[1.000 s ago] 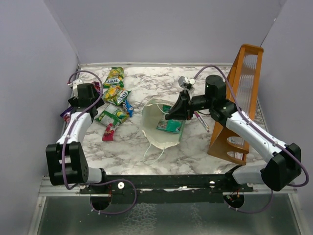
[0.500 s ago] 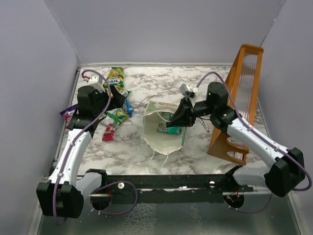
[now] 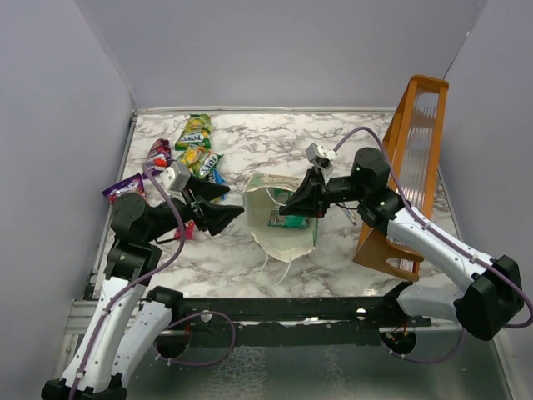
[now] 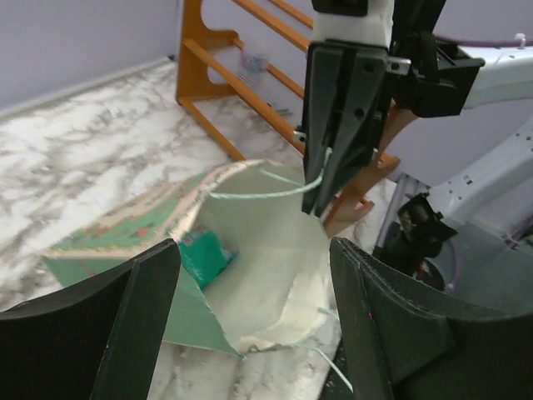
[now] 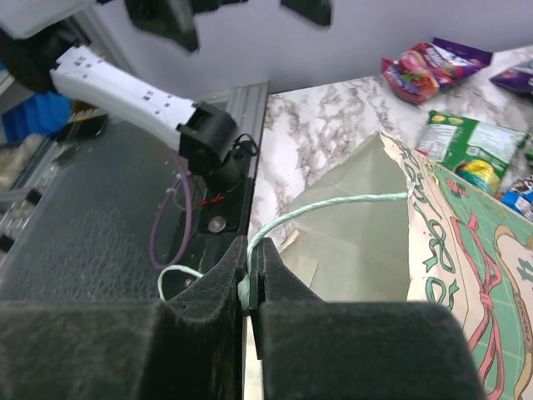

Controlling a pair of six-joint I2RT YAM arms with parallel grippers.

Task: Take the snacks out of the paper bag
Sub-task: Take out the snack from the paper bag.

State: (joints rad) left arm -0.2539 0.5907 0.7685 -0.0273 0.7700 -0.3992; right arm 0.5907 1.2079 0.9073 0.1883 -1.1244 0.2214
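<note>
The mint-green paper bag (image 3: pixel 279 233) lies open at mid table, mouth toward the front edge. A teal snack packet (image 3: pixel 287 220) lies inside it, also seen in the left wrist view (image 4: pixel 200 254). My right gripper (image 3: pixel 293 202) is shut on the bag's thin loop handle (image 5: pixel 333 212) and holds the far rim up. My left gripper (image 3: pixel 231 200) is open and empty, just left of the bag's mouth, both jaws outside the opening (image 4: pixel 275 250). Several snack packets (image 3: pixel 193 133) lie at the far left of the table.
A tall orange-brown wooden rack (image 3: pixel 408 167) stands at the right, close behind my right arm. A purple packet (image 3: pixel 123 185) and a red one (image 3: pixel 158 152) lie near the left wall. A second handle loop (image 3: pixel 279 260) trails on the marble in front of the bag.
My left arm has swung from the snack pile at far left toward the bag, its open gripper now at the bag's mouth. My right gripper still holds the handle; the bag shifted slightly.
</note>
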